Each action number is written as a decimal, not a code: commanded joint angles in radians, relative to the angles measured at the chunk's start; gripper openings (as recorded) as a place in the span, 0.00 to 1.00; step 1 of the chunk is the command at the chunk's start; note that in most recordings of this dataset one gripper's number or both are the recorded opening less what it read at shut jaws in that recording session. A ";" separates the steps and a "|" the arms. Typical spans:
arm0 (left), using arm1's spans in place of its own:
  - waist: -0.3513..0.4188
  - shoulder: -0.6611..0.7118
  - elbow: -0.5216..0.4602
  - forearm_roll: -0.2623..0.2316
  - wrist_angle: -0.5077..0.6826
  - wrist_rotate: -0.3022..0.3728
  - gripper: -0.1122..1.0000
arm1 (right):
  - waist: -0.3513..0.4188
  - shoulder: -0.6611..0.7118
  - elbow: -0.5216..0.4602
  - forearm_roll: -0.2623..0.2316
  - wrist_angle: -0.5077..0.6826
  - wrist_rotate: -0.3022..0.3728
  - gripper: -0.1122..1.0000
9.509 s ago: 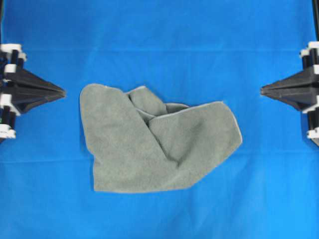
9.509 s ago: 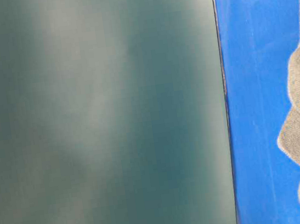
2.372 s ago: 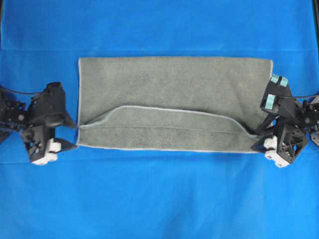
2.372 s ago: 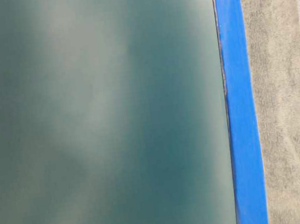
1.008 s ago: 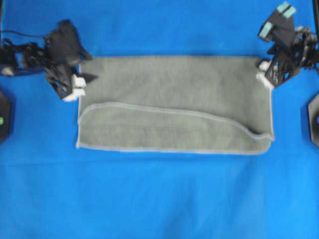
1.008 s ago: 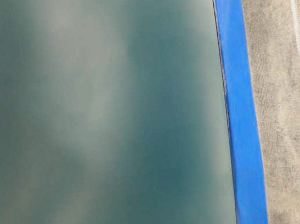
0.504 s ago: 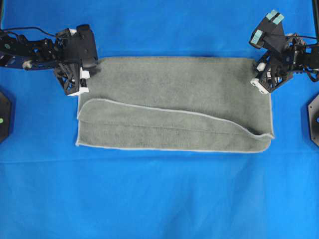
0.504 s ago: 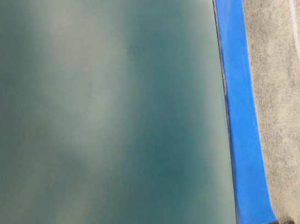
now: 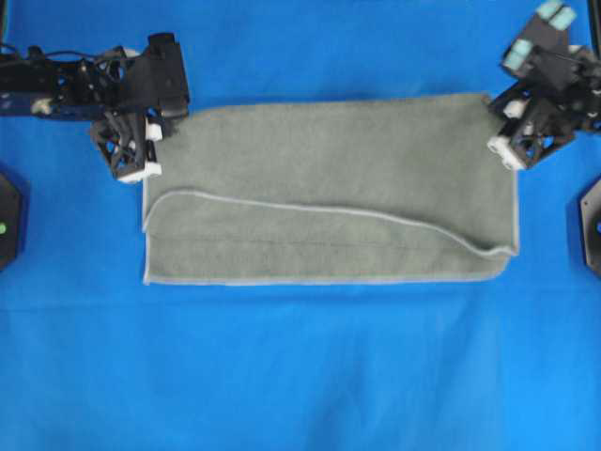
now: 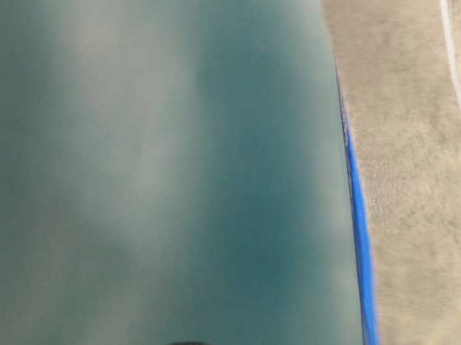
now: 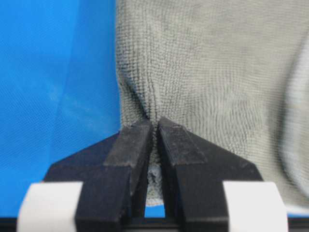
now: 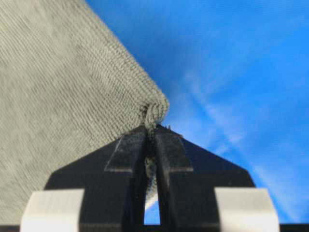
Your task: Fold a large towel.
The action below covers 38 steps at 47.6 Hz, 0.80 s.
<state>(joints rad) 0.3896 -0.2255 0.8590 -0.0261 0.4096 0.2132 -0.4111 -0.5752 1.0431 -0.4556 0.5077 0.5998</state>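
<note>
The towel [image 9: 329, 178] lies spread lengthwise on the blue surface [image 9: 300, 376], its near strip already doubled over so a pale stitched edge curves across the middle. The left tool [image 11: 154, 130] is clenched on the far left corner, cloth bunched between its jaws; the right tool [image 12: 150, 135] is clenched on the far right corner likewise. The table-level view is too blurred to add much. The terry looks soft, light and limp, so it should sag between the 2 grips. Corners by the hem seem the sound places to hold.
</note>
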 commanded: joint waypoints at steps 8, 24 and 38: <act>-0.078 -0.184 -0.137 -0.002 0.198 -0.051 0.13 | 0.135 -0.264 -0.127 0.002 0.187 0.002 0.13; -0.164 -0.347 -0.270 -0.002 0.356 -0.067 0.13 | 0.229 -0.400 -0.252 -0.006 0.192 0.003 0.13; -0.370 -0.341 -0.282 -0.003 0.232 -0.155 0.13 | 0.064 -0.376 -0.284 -0.083 0.115 0.051 0.13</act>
<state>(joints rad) 0.0767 -0.5691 0.6075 -0.0276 0.6918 0.0721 -0.2838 -0.9679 0.7915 -0.5185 0.6489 0.6366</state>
